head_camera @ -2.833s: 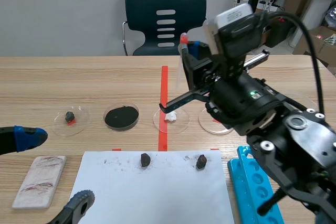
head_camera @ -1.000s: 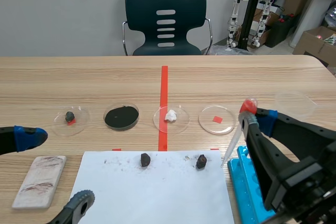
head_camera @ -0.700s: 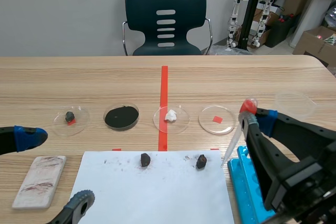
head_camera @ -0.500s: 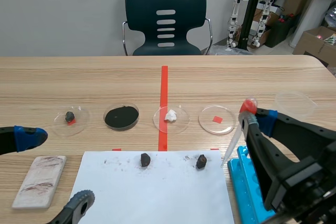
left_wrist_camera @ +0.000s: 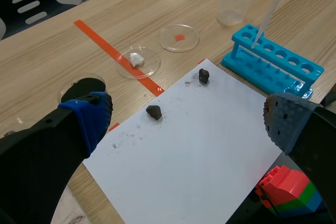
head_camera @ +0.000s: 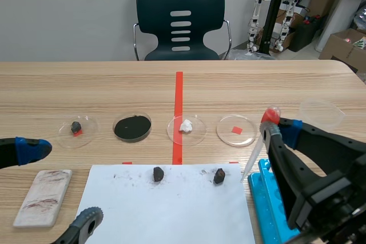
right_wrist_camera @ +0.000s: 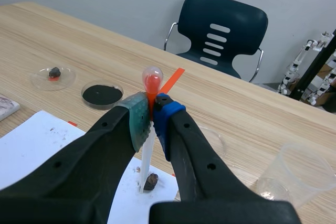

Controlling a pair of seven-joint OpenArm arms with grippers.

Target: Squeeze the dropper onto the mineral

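Holds the clear plastic dropper with red bulb (head_camera: 255, 152) clamped in the right gripper (head_camera: 279, 128) at lower right, tip just beside the small dark mineral lump (head_camera: 219, 176) on white paper (head_camera: 171, 210); likely needs nudging over it, then squeezing.

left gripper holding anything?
No, the left gripper is open, with only the white paper sheet seen below the gap and nothing held in it.
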